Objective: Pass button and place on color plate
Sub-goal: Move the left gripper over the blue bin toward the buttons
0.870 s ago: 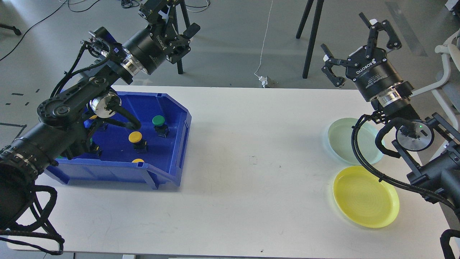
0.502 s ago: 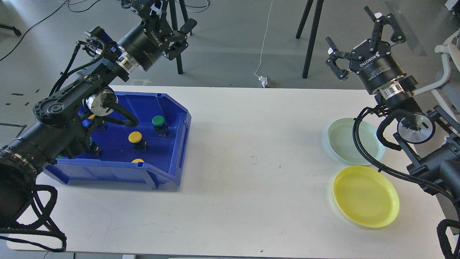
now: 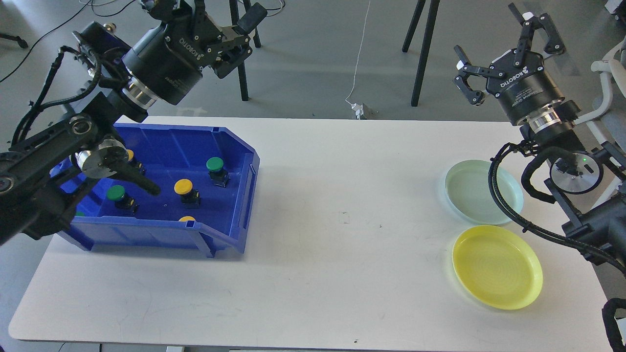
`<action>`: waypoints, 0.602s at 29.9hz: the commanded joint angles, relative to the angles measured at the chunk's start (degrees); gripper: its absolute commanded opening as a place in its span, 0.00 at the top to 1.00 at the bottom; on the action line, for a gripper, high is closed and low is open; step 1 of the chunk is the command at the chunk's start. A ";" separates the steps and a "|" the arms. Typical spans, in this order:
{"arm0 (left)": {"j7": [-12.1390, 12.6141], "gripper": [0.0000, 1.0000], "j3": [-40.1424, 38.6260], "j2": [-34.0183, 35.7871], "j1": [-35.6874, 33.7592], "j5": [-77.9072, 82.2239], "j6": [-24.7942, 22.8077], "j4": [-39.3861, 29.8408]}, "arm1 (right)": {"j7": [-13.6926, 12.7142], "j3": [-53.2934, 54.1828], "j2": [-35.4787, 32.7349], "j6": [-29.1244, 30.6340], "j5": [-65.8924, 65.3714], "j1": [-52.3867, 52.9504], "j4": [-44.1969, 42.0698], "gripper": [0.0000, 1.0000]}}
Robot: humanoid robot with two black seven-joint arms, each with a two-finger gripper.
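A blue bin point(image 3: 234, 205) at the table's left holds several buttons: a green one point(image 3: 215, 165), a yellow one point(image 3: 184, 186), another green one point(image 3: 116, 193) and a yellow one point(image 3: 187, 219) half hidden by the front wall. A pale green plate point(image 3: 472, 190) and a yellow plate point(image 3: 496, 266) lie at the right. My left gripper point(image 3: 208, 12) is open and empty, high above the bin's back edge. My right gripper point(image 3: 506, 39) is open and empty, raised behind the pale green plate.
The white table point(image 3: 342, 220) spans the view. Tripod legs point(image 3: 423, 54) and a cable with a plug point(image 3: 359, 110) are on the floor behind it. A white chair point(image 3: 609, 88) stands at the far right.
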 commanded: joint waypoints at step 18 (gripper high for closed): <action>-0.01 0.01 65.96 10.50 -31.42 45.96 10.10 15.33 | 0.17 0.16 -0.86 -1.29 0.08 -2.15 0.57 0.01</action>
